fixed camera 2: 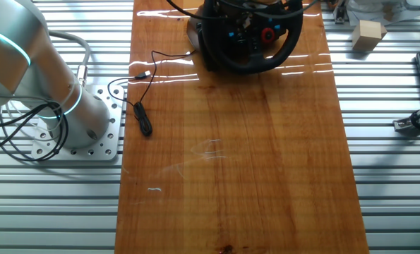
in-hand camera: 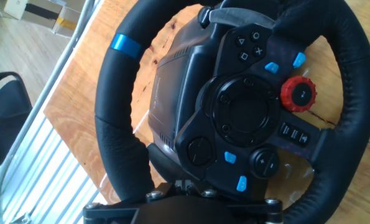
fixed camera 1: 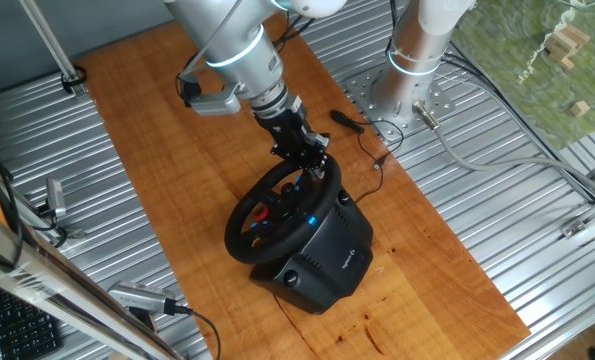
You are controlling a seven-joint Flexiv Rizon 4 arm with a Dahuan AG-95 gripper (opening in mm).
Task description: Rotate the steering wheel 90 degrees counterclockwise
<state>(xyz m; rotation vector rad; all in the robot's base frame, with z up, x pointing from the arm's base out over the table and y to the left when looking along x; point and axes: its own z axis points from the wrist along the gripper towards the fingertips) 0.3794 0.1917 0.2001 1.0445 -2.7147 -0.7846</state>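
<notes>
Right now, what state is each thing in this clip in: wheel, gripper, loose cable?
steering wheel: upright on its black base, blue rim stripe off to the side.
gripper: at the wheel's rim; open or shut cannot be told.
black cable: lying loose on the wooden board.

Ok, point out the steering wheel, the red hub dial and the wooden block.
steering wheel (fixed camera 1: 239, 222), one fixed view, on the black rim's lower left.
red hub dial (in-hand camera: 298, 94), hand view, on its knurled face.
wooden block (fixed camera 2: 368, 34), the other fixed view, on its front face.
</notes>
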